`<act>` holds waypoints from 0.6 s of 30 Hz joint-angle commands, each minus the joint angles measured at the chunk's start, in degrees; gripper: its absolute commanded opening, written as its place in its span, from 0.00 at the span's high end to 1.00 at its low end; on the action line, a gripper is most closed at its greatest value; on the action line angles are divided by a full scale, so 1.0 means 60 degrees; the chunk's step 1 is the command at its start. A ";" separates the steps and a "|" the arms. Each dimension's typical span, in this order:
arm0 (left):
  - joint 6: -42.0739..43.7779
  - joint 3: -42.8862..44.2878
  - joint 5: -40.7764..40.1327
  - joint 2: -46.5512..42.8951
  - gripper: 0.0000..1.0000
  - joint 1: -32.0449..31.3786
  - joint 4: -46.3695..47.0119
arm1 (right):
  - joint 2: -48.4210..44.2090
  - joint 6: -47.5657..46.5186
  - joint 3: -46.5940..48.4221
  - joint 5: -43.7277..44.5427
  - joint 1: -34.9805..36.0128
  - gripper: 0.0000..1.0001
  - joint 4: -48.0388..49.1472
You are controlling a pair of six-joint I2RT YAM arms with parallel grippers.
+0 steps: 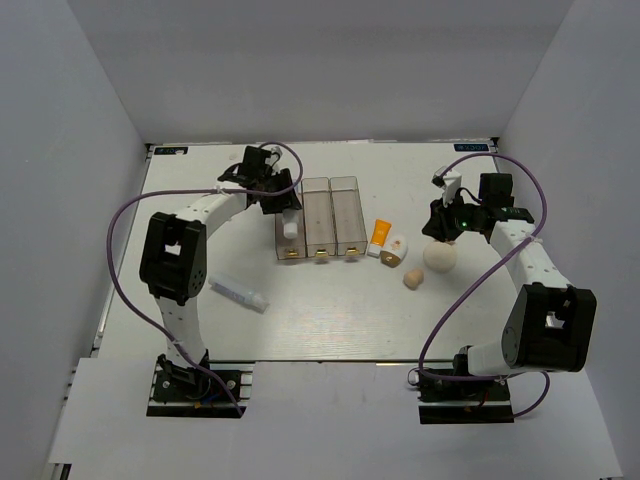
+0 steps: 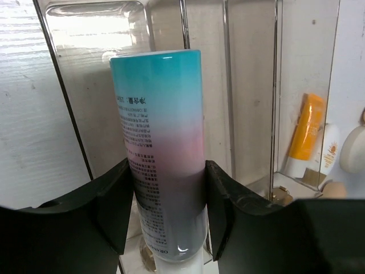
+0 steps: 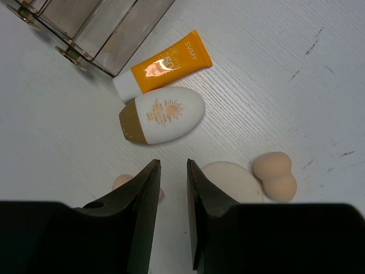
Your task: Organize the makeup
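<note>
My left gripper (image 2: pixel 165 214) (image 1: pixel 278 198) is opening around the pink-and-blue printed tube (image 2: pixel 162 137), over the left compartment of the clear tray (image 1: pixel 318 215); its white cap (image 1: pixel 290 229) points to the tray's near end. My right gripper (image 3: pixel 174 171) (image 1: pixel 443 222) is slightly open and empty, above the table between a beige sponge (image 3: pixel 121 182) and the round pale puff (image 3: pixel 231 178) (image 1: pixel 440 257). An orange tube (image 3: pixel 165 65) (image 1: pixel 380 236) and a white bottle with a gold cap (image 3: pixel 165 114) (image 1: pixel 396 248) lie just beyond its tips. A second sponge (image 3: pixel 275 176) lies beside the puff.
The tray's middle and right compartments (image 2: pixel 251 85) look empty. A pale tube (image 1: pixel 238 292) lies on the table at the near left. One sponge (image 1: pixel 414 280) lies near the puff in the top view. White walls enclose the table.
</note>
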 commanded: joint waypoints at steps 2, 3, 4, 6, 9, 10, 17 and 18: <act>0.0037 0.0497 -0.0458 -0.0511 0.37 -0.0040 0.0073 | -0.0136 0.0095 0.0057 -0.0089 -0.0030 0.68 0.0196; 0.0023 0.0526 -0.0487 -0.0511 0.35 -0.0040 0.0058 | -0.0150 0.0109 0.0057 -0.0089 -0.0030 0.68 0.0224; 0.0037 0.0527 -0.0473 -0.0526 0.33 -0.0040 0.0015 | -0.0136 0.0109 0.0057 -0.0089 -0.0030 0.68 0.0225; 0.0038 0.0541 -0.0487 -0.0540 0.32 -0.0127 0.0029 | -0.0150 0.0124 0.0042 -0.0089 -0.0030 0.67 0.0225; 0.0023 0.0556 -0.0458 -0.0613 0.28 -0.0128 0.0014 | -0.0180 0.0124 0.0013 -0.0089 -0.0030 0.67 0.0268; 0.0008 0.0556 -0.0458 -0.0628 0.28 -0.0128 0.0000 | -0.0180 0.0124 -0.0002 -0.0074 -0.0030 0.67 0.0254; -0.0779 0.0425 -0.1467 -0.2105 0.61 -0.0041 -0.0424 | -0.0312 0.0080 -0.0119 0.0028 -0.0030 0.66 0.0283; -0.1015 0.0091 -0.1686 -0.2760 0.78 -0.0040 -0.0773 | -0.0341 0.0037 -0.0177 0.0057 -0.0030 0.65 0.0298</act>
